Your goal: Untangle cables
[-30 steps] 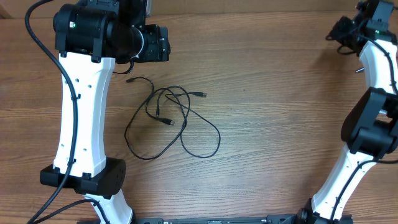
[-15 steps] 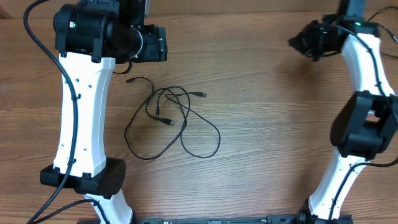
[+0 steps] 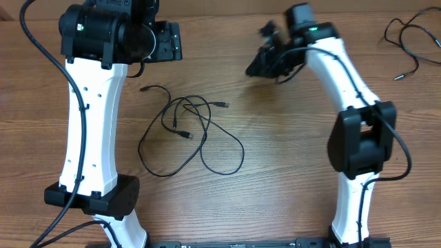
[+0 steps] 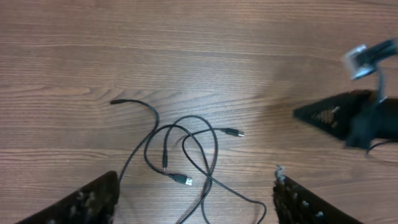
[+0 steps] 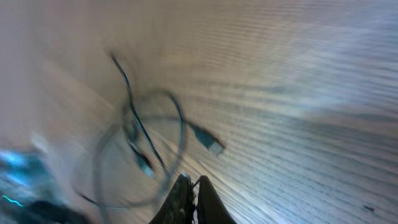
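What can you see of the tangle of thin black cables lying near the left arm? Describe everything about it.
The cables are thin black flexible cords, looped loosely over one another and lying flat on the wooden table. Several small plug ends poke out, including a silvery-tipped plug. Nothing grips them: the open left gripper hangs clear above, and the right gripper is off to the side.

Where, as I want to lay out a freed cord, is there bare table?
Bare wood lies between the tangled cables and the right arm, running to the near edge. Another free patch sits right of that arm, below the loose cord in the far corner. It is crowded between the left arm and the tangle.
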Controlling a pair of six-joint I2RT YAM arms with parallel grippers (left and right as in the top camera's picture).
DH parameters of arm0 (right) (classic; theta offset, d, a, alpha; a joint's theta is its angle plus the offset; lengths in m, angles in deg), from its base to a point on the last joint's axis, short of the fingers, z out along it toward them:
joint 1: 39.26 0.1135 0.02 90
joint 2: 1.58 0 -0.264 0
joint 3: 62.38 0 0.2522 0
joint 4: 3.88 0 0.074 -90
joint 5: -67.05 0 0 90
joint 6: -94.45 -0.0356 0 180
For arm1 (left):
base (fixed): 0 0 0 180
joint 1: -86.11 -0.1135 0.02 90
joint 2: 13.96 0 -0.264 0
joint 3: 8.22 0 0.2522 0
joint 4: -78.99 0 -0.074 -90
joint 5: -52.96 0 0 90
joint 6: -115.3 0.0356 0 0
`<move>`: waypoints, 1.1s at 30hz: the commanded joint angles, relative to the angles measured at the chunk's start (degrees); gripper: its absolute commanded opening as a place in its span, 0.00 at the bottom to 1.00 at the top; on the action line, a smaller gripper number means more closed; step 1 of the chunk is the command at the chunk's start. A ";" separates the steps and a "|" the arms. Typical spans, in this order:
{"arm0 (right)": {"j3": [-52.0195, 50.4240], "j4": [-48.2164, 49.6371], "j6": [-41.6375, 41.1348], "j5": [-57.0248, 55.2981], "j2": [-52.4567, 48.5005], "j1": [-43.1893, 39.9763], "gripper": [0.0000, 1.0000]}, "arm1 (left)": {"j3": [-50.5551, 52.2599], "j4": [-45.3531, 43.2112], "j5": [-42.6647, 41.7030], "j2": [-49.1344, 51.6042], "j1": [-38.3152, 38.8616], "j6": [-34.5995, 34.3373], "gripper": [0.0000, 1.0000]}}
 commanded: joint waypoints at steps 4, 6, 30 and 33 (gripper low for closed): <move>-0.13 -1.86 20.52 -9.51 3.32 7.43 0.04 | 0.31 -0.11 1.66 0.79 0.33 -0.79 0.82; -0.13 -3.34 25.70 -9.46 3.32 9.81 0.04 | 0.31 -0.11 2.05 1.09 0.31 -0.79 0.83; -0.13 -6.32 25.66 -12.96 5.49 21.99 0.47 | 0.28 -4.20 -7.76 2.91 -11.80 -3.17 0.76; -0.15 -6.36 25.64 -10.60 5.49 21.99 0.45 | 0.28 -4.09 -7.63 2.91 -11.80 -2.14 0.77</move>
